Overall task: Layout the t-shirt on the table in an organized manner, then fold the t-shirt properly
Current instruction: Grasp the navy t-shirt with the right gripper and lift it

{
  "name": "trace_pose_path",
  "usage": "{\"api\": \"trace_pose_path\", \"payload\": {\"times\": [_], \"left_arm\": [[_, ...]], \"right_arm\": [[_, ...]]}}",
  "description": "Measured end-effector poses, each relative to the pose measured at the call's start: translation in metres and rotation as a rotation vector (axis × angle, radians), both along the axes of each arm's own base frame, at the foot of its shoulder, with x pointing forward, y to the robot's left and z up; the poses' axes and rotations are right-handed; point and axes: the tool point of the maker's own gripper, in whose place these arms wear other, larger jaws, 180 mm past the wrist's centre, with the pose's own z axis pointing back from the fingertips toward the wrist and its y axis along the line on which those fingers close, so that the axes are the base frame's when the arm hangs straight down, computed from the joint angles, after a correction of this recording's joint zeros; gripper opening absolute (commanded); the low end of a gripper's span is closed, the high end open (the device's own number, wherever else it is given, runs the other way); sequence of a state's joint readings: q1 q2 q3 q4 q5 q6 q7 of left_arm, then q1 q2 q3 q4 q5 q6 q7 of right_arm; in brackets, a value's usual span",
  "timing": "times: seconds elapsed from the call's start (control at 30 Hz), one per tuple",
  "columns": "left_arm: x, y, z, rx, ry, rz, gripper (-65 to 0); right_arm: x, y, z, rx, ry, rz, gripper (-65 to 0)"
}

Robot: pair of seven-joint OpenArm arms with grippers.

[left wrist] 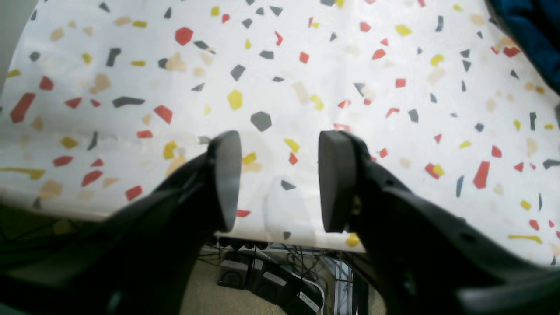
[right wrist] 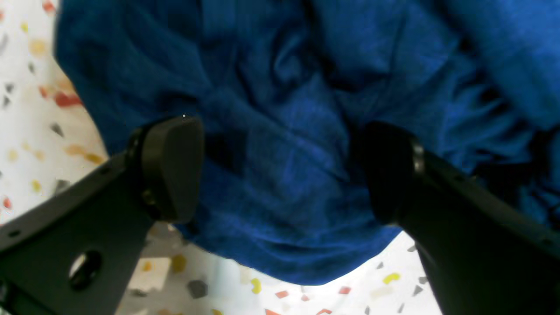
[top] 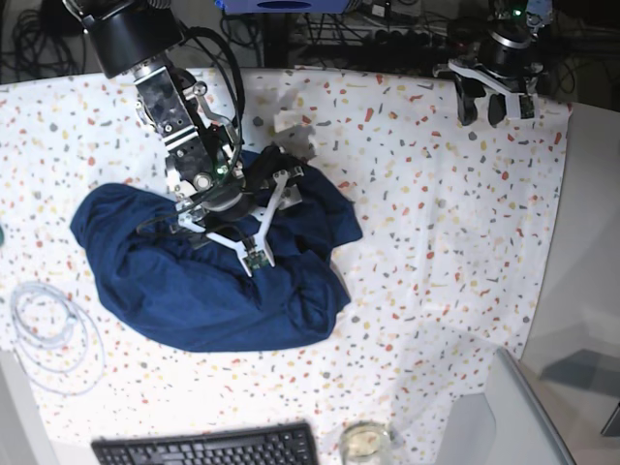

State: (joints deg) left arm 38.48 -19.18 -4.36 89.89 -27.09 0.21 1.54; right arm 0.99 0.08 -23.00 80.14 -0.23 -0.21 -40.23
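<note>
Over the middle-left of the tabletop [top: 465, 242], toward nine o'clock in the base view, we find the t-shirt [top: 194, 281] lying in a crumpled heap, sleeves and hem not told apart. Our right gripper [top: 254, 225] hangs over the heap's upper edge, fingers [right wrist: 168, 168] spread wide with rumpled cloth between and beneath them; nothing is pinched that we can see. Our left gripper [top: 494, 102] sits well apart at the one o'clock corner of the tabletop, fingers [left wrist: 225, 179] parted and empty over bare speckled cloth.

Risks as we judge them: closing on this spot may gather several layers at once, so a lift would raise a wad instead of one edge and tangle the heap further. The white table covering is loose-looking and could be nipped along with the shirt. A coiled cable [top: 48, 334] at eight o'clock and a keyboard [top: 208, 448] and small jar [top: 364, 441] near six o'clock lie close enough that a swept-out shirt might snag or cover them.

Views differ usefully. The right wrist view gives fold detail and the finger gap but no outline of the garment. The base view gives the whole heap and both arms. The left wrist view shows only a sliver of blue at its upper right, plus the tabletop's edge with gear below it.
</note>
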Motion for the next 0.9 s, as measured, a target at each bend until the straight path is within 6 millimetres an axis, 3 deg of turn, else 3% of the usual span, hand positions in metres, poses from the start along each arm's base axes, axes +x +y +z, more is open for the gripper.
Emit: {"api": "trace_pose_path", "payload": {"times": [0.1,0.33,0.47,0.73,0.9], "left_arm": [[0.006,0.001,0.001,0.0,-0.011,0.003,-37.0],[0.016,0.0,0.004,0.0,-0.033,0.003,-37.0],[0.023,0.002,0.004,0.002,-0.049,0.006,-37.0],[0.033,0.001,0.0,-0.001,-0.05,0.007,-37.0],[0.038,0.002,0.003,0.004,-0.063,0.006,-37.0]], "right_arm": [[0.001,0.001,0.004,0.007,-0.014,0.001,-31.5],[-0.003,0.003,0.002,0.009,-0.004,0.003,-47.0],[-0.017,0.006,0.002,0.025,0.004,0.003,-63.8],[-0.051,0.015,0.017,0.087,-0.008,-0.003,-65.0],[-0.086,0.02,0.023,0.13,0.019,-0.012,-65.0]]}}
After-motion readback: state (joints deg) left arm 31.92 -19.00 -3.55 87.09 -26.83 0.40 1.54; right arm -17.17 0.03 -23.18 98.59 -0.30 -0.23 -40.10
